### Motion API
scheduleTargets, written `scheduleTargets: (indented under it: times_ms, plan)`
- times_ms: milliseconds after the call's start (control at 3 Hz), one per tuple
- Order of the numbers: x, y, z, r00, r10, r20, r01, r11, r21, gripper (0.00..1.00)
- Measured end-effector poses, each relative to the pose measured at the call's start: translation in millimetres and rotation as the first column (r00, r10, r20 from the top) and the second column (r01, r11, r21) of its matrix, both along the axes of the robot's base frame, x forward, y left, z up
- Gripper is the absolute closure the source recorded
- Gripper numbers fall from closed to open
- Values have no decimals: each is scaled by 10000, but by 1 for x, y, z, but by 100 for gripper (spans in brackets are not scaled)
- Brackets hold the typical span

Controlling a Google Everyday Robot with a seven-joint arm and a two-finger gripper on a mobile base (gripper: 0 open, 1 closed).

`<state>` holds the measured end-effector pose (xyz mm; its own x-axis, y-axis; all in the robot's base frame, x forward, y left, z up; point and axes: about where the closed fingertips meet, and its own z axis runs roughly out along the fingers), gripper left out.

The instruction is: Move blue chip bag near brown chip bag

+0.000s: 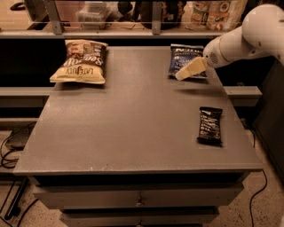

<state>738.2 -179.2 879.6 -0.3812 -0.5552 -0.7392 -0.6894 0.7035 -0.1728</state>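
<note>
The blue chip bag [183, 60] lies flat at the far right of the grey table [133, 119]. The brown chip bag [81, 61] lies at the far left of the table. My gripper [181, 76] reaches in from the right on a white arm and hovers over the front part of the blue bag, covering some of it. It holds nothing that I can see.
A small black wrapped bar [210, 125] lies near the table's right edge, closer to the front. A shelf with jars and packages [146, 13] runs behind the table. Drawers [137, 199] sit under the tabletop. Cables [13, 146] lie on the floor at left.
</note>
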Motion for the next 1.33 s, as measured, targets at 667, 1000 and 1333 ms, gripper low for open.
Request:
scheduleTargets:
  times_ms: [667, 1000, 1333]
  plan:
    - [27, 1, -39, 9984, -154, -542, 189, 9977, 645, 18]
    - [31, 0, -38, 9991, -65, -424, 98, 9969, 775, 42]
    - [32, 5, -27, 9999, 102, -95, -93, 9958, 911, 65]
